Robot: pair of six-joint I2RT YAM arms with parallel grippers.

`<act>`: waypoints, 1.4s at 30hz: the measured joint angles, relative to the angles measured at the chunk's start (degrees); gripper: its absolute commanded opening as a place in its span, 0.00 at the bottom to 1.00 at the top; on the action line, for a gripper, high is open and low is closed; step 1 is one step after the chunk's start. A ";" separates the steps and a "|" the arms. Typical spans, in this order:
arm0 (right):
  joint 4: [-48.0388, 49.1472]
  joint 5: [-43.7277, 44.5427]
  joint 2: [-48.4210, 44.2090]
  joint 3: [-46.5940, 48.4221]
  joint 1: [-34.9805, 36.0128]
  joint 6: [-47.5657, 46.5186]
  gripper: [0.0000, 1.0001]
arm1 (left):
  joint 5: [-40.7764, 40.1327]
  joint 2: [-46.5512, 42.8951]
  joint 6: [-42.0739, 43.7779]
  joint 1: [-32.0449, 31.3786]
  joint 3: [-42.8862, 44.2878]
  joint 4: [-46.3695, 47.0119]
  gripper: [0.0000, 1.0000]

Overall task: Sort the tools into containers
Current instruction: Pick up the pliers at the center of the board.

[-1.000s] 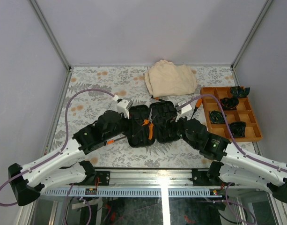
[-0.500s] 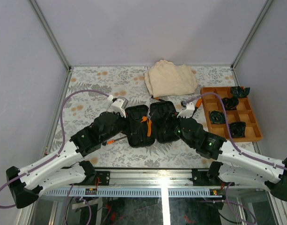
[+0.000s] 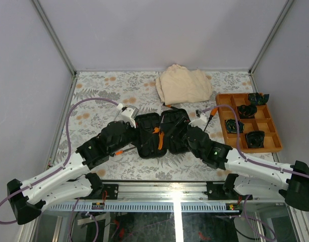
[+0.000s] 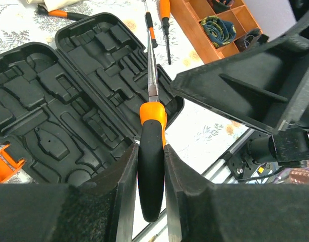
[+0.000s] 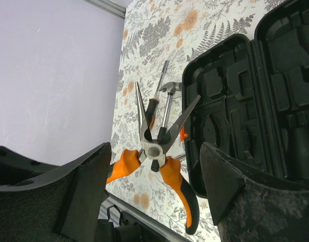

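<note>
left claw point(image 4: 150, 154) pinching pliers point(image 4: 153, 115) by one handle over open case point(image 4: 48, 96); right claw point(image 5: 155, 147) spread wide, pliers between its fingers.

A beige folded cloth point(image 3: 184, 84) lies at upper centre on the floral-patterned table covering point(image 3: 104, 91). At the right edge sits a wooden compartment tray point(image 3: 255, 149), four of its cells holding dark rolled items point(image 3: 234, 125).

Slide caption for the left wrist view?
Left gripper clamps a black-and-orange-handled tool over the open tool case.
</note>
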 measured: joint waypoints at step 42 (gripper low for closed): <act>11.04 3.26 4.52 -1.70 -0.11 -8.07 0.00 | 9.16 0.72 -0.04 0.00 -1.33 3.69 0.51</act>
